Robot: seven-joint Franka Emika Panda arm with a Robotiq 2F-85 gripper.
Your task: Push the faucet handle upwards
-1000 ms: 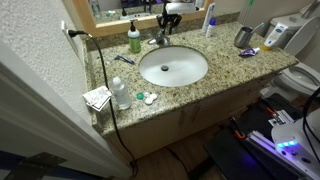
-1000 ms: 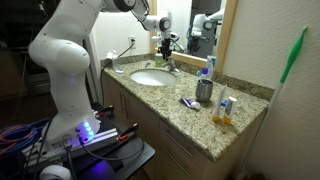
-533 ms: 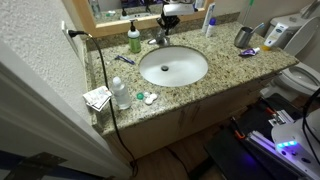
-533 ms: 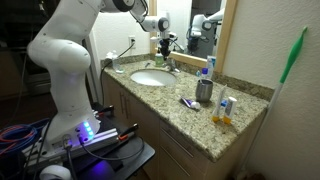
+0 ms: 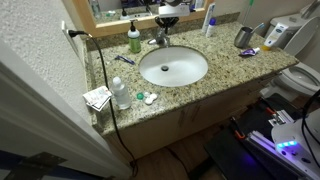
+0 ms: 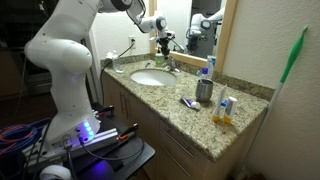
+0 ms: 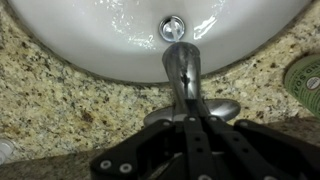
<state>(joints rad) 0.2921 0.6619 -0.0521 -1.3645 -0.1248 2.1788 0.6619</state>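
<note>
The small chrome faucet (image 5: 160, 39) stands behind the white oval sink (image 5: 173, 66) and also shows in an exterior view (image 6: 171, 66). In the wrist view its spout (image 7: 181, 68) reaches over the basin toward the drain (image 7: 172, 28). My gripper (image 7: 191, 120) is shut, its two black fingers pressed together right at the faucet's top. They cover the faucet handle, so I cannot see whether they touch it. In both exterior views the gripper (image 5: 168, 17) (image 6: 165, 43) hangs just above the faucet, in front of the mirror.
A green soap bottle (image 5: 134, 39) stands next to the faucet. A cup (image 5: 243, 37), a toothpaste tube (image 5: 248, 52) and small bottles sit on the granite counter (image 5: 215, 75). A black cord (image 5: 103, 80) hangs at the counter's end. The mirror is close behind the gripper.
The gripper has shifted slightly to the left above the faucet. Everything else is unmoved.
</note>
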